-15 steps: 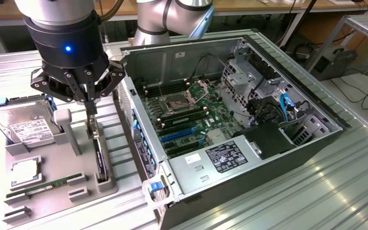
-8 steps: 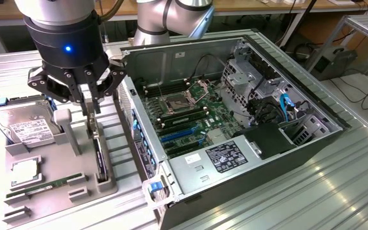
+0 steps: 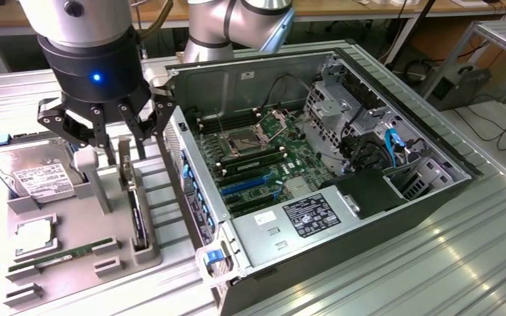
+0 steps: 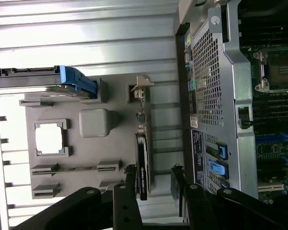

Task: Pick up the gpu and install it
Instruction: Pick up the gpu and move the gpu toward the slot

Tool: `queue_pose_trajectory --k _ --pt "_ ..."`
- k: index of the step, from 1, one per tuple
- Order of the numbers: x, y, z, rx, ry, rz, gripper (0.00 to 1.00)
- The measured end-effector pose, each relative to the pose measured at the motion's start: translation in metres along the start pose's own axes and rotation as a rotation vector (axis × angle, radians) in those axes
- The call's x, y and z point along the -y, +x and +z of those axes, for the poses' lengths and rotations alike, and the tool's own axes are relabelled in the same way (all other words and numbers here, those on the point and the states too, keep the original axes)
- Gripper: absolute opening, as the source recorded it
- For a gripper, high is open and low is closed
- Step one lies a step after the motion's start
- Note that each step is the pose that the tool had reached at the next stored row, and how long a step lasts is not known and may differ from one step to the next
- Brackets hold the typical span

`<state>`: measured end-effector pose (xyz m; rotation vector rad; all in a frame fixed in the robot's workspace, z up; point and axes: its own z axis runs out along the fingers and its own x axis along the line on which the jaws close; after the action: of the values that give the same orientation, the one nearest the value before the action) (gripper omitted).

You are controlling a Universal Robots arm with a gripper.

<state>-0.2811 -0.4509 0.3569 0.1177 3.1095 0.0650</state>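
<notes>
Gripper [image 3: 112, 141] hangs released above the gpu [image 3: 136, 210], which stands on edge just beside the case [image 3: 226, 85]. Its long axis runs along the case wall, across the gap between the fingers [image 4: 127, 201].

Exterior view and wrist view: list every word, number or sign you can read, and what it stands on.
Nothing reads clearly.
Black label on the power supply: print too small.
White label on the hard drive: blurred.
White lettering on the gpu edge: too small.
</notes>
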Motion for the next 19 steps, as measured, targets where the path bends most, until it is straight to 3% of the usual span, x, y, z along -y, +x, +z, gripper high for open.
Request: queue_pose_trajectory --k 19 --pt "0.0018 0.002 0.0411 -0.0017 0.0001 0.000 0.42"
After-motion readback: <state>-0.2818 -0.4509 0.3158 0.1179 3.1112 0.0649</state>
